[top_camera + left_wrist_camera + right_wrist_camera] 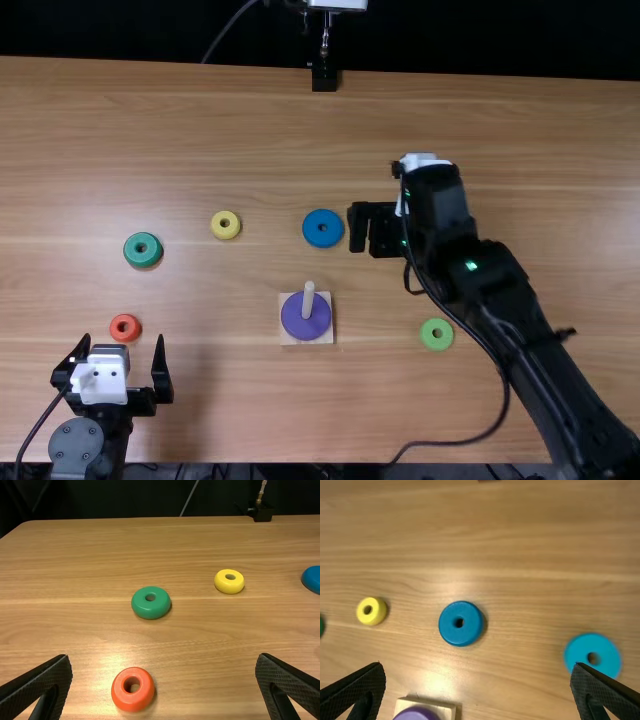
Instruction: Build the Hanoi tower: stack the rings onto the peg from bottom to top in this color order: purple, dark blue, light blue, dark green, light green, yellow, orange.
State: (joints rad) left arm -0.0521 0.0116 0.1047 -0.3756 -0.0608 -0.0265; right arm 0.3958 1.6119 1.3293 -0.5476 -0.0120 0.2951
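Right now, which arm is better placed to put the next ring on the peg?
Right, I'd say. The right gripper, jaws open, hovers near the dark blue ring, due next above the purple ring on the peg. The left gripper is farther away, by the orange ring.
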